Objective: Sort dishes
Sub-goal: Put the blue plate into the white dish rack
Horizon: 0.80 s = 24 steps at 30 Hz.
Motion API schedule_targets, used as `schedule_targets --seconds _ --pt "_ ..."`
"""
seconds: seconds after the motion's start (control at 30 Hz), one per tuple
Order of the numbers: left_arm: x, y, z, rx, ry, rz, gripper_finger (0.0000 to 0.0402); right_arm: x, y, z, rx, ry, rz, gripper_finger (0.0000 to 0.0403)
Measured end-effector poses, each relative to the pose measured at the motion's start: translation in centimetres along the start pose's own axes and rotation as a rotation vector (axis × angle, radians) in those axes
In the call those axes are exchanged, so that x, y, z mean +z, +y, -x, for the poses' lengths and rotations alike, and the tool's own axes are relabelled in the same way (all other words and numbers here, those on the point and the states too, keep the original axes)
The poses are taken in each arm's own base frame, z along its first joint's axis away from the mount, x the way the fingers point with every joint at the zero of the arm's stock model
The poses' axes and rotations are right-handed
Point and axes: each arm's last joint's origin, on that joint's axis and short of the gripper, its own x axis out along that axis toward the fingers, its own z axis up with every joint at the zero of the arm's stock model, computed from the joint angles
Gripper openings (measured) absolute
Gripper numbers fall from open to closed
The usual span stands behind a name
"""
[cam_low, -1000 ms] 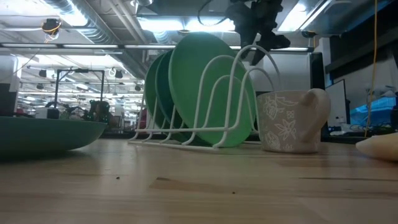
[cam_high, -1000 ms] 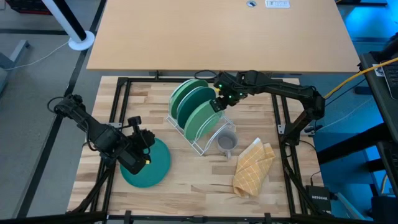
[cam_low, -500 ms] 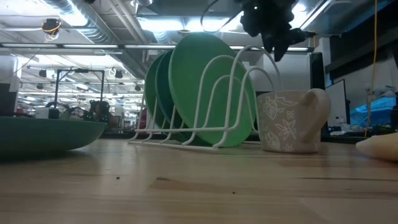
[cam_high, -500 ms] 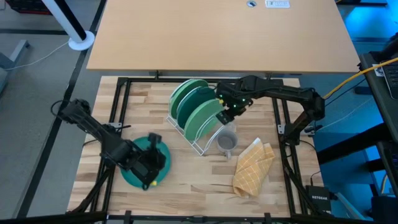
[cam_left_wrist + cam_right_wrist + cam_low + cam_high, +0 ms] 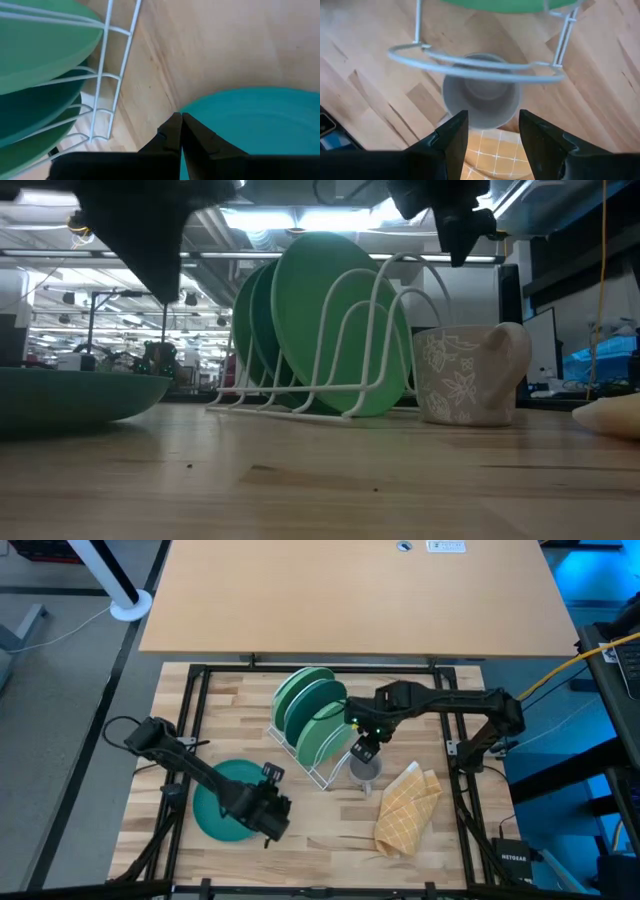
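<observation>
Left gripper (image 5: 179, 131): clenched, empty, fingers pressed together; poised over the right edge of a round, flat teal plastic plate (image 5: 222, 802) lying on the wooden plank worktop (image 5: 330, 830).

Right gripper (image 5: 490, 131): partly open, grasping nothing; hovers directly above a small grey cylindrical cup (image 5: 481, 102), mouth facing the gripper.

White wire rack (image 5: 325, 762): curved hoops, just beside the right gripper. Holds three round green plates (image 5: 310, 710) upright on edge, some light, one darker.

Tan cloth (image 5: 405, 808): waffle-patterned, crumpled, beyond the cup from the rack.
</observation>
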Motion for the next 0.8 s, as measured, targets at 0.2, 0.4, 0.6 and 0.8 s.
schedule_targets --seconds 0.2,0.4,0.6,0.8 --pt "0.5 0.2 -1.6 0.005 0.041 0.009 0.0002 -1.2 1.5 -0.2 0.005 0.011 0.04 0.0179" --pt "0.8 1.0 -2.3 0.002 0.042 -0.045 0.0004 -2.6 3.1 -0.4 0.008 0.022 0.105 0.0179" --pt "0.7 2.5 -3.2 -0.086 0.077 0.016 0.0063 -3.9 4.4 -0.6 -0.008 0.016 0.169 0.0179" --pt "0.7 3.0 -3.6 -0.156 0.074 -0.116 0.0131 -5.0 5.3 -0.7 -0.023 0.007 0.216 0.0179"
